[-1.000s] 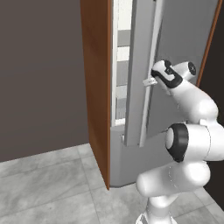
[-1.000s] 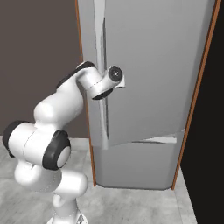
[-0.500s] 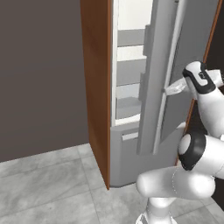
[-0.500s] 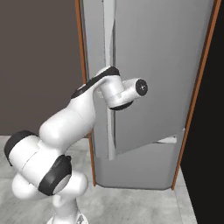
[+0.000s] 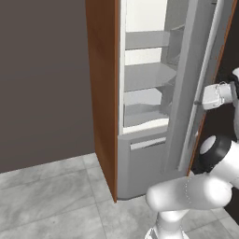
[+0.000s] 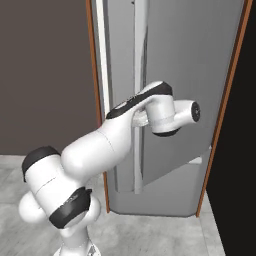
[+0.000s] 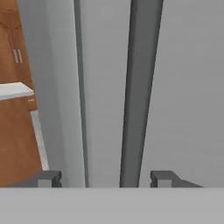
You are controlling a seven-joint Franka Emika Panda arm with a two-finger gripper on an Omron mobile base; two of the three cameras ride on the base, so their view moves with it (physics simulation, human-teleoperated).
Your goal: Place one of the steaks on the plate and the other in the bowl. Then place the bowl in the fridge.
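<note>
Your claw point(image 7: 105, 178) stands released, its two tips spread wide on either side of the fridge's vertical bar handle point(image 7: 139, 92), which runs up between them; you can't tell whether either tip touches it. Beyond, the fridge point(image 5: 154, 116) door is swung partly open, showing pale shelves point(image 5: 145, 74) inside and the wood-brown side panel point(image 5: 103, 93). No readable writing.
</note>
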